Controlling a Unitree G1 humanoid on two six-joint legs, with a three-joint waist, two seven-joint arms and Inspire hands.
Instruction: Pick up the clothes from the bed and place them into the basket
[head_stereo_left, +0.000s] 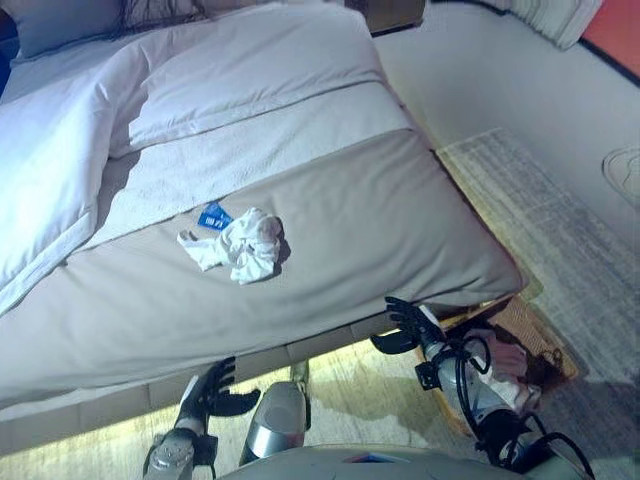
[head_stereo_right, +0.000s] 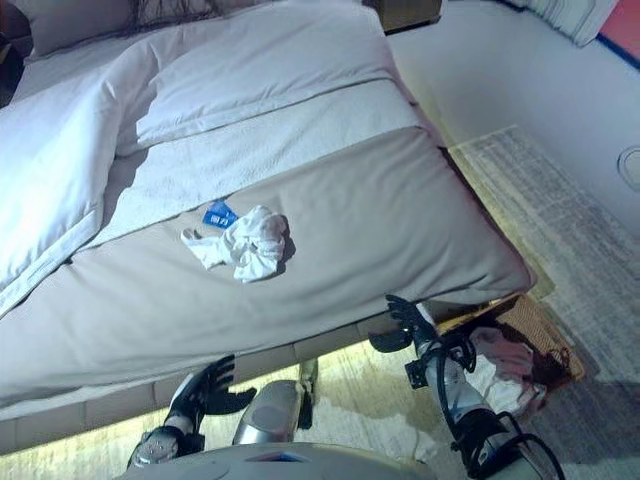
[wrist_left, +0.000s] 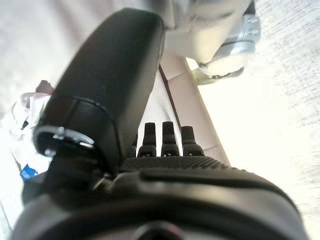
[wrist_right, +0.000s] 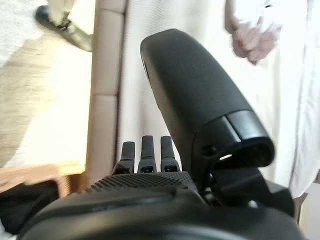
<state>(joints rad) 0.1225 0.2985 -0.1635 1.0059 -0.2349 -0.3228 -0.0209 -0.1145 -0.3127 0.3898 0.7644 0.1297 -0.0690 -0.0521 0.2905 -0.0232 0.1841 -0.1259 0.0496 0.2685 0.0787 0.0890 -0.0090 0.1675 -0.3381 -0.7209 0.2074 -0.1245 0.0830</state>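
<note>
A crumpled white garment (head_stereo_left: 243, 245) with a small blue tag beside it lies on the grey bed cover (head_stereo_left: 380, 230), near the middle of the bed's foot end. It also shows in the right wrist view (wrist_right: 248, 36). A wicker basket (head_stereo_left: 535, 335) with clothes in it stands on the floor at the bed's front right corner. My right hand (head_stereo_left: 408, 325) is open and empty below the bed's edge, next to the basket. My left hand (head_stereo_left: 215, 388) is open and empty, low in front of the bed frame.
The bed has a white duvet (head_stereo_left: 60, 170) on its left and pillows at the head. A grey rug (head_stereo_left: 560, 220) covers the floor to the right of the bed. My own leg (head_stereo_left: 300, 375) stands between my hands.
</note>
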